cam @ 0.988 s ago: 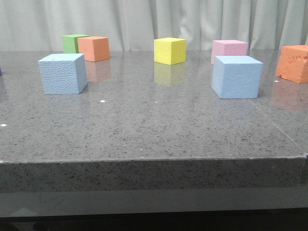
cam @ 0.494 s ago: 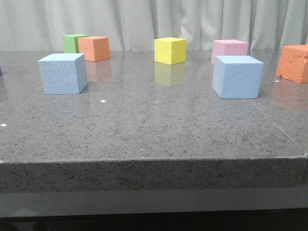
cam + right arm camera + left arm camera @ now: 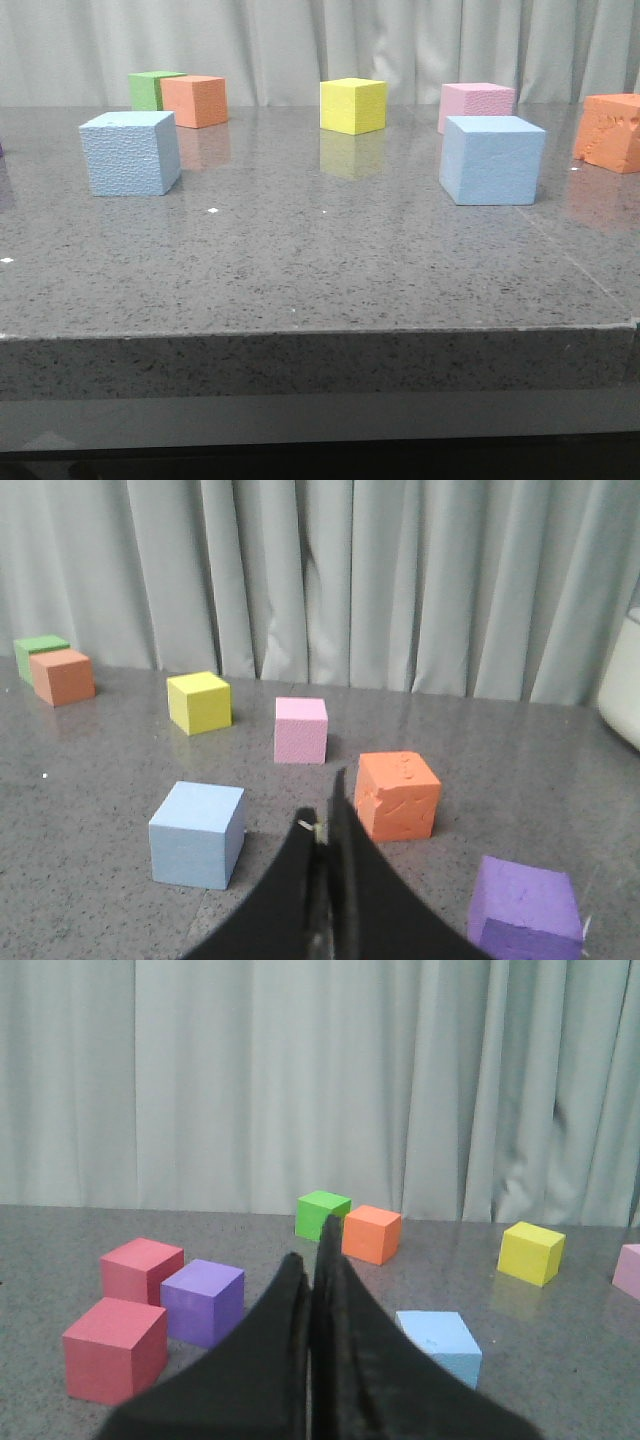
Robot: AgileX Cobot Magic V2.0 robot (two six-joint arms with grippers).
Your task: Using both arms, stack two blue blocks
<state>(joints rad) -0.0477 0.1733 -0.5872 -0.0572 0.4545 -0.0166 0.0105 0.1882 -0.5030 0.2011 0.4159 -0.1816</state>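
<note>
Front view shows the two blue blocks well apart on the grey table point(image 3: 300, 280): the left block point(image 3: 131, 152) sits near the left side, in front of the green cube point(image 3: 150, 89) and an orange cube point(image 3: 195, 100); the right block point(image 3: 492, 159) sits just in front of the pink cube point(image 3: 477, 104), with the yellow cube point(image 3: 353, 105) further back between the two blues. Neither arm appears in this view.

Each wrist camera shows its own pincer away from its block. The left gripper point(image 3: 313, 1270) has its prongs pressed together and holds nothing; the right gripper point(image 3: 328, 815) is likewise closed and empty.

The blocks look like grainy foam, so I judge them light, slightly squashy and not slippery. A moderate squeeze across two opposite vertical faces, near mid-height, should hold without denting. Both pincers must spread wide first.
</note>
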